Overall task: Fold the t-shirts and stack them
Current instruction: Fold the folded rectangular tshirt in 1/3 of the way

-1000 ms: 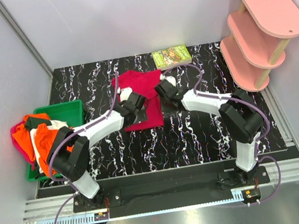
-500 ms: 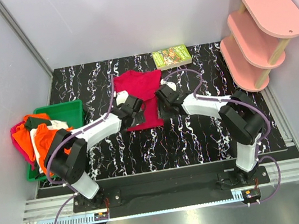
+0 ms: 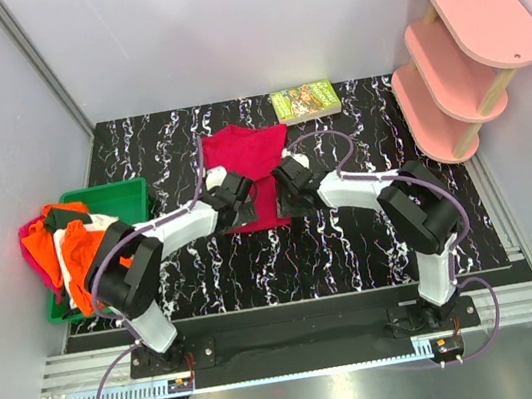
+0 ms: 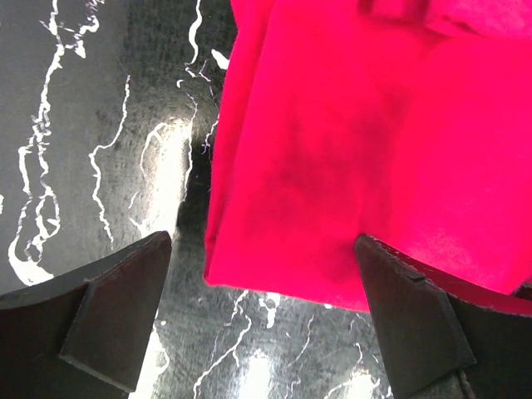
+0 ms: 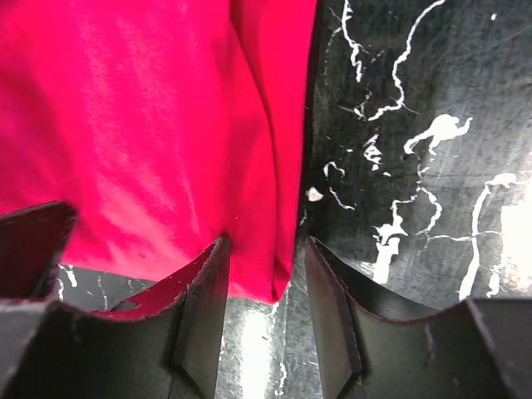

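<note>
Both arms are extended from their bases at the near edge and are angled inward toward each other. The left arm (image 3: 166, 238) is stretched low toward the right, and the right arm (image 3: 375, 187) toward the left. The left gripper (image 3: 235, 196) and the right gripper (image 3: 289, 184) are held near each other, side by side, and are tilted downward. The left jaws are spread wide. The right jaws are parted more narrowly, and nothing is pinched between them.
</note>
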Robot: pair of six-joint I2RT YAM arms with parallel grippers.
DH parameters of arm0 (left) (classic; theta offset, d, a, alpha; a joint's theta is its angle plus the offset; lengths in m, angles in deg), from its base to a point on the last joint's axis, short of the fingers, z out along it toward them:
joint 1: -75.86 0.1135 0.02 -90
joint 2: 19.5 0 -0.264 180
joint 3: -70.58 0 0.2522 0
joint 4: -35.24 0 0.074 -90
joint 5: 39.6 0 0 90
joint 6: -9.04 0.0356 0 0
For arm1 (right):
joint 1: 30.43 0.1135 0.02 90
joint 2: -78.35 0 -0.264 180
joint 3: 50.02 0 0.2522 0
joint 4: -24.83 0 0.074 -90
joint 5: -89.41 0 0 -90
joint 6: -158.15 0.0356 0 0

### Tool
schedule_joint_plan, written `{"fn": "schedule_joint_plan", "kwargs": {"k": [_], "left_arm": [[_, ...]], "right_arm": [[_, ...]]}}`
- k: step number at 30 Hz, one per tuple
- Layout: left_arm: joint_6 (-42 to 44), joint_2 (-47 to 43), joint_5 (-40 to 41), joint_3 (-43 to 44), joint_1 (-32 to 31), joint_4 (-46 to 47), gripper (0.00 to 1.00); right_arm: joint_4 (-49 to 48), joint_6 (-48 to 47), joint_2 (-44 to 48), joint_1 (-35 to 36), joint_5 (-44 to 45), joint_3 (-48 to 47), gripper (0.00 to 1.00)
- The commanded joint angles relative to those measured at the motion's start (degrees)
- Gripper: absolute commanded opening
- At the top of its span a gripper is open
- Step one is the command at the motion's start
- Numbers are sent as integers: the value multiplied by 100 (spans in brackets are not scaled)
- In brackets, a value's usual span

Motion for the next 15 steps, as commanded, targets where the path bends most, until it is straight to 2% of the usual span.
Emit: {"fn": "schedule_joint_plan", "kwargs": {"k": [1, 3, 5, 7, 8, 9, 10, 11, 12, 13, 15], "left_arm": [[-14, 215, -227, 75, 77, 302, 99], [13, 329, -306, 102, 103, 302, 99], [-5, 364, -394, 84, 103, 302, 98], [-31, 382, -482, 23, 103, 337, 92], [-66, 365, -500, -4, 103, 346, 89], [-75, 347, -552, -65, 103, 372, 83], [-84, 329, -570, -109, 103, 390, 71], [-110, 303, -588, -144, 103, 390, 63], [-128, 268, -605, -223, 94, 399, 55], [-137, 189, -623, -276, 94, 408, 38], [-163, 119, -649, -416, 94, 408, 18]], "right_arm": [[-76, 155, -195, 65, -140, 20, 47], [-50, 199, -256, 56, -193, 37, 44], [55, 226, -283, 56, -237, 55, 36], [82, 304, -213, 65, -272, 178, 28], [108, 340, -195, 65, -289, 230, 21], [117, 375, -160, 56, -298, 335, 17], [135, 410, -82, 65, -290, 397, 13], [170, 462, -37, 56, -290, 459, 4], [196, 489, 15, 65, -272, 581, 0], [222, 515, 129, 56, -263, 643, 0], [258, 560, 226, 65, -263, 819, 0]]}}
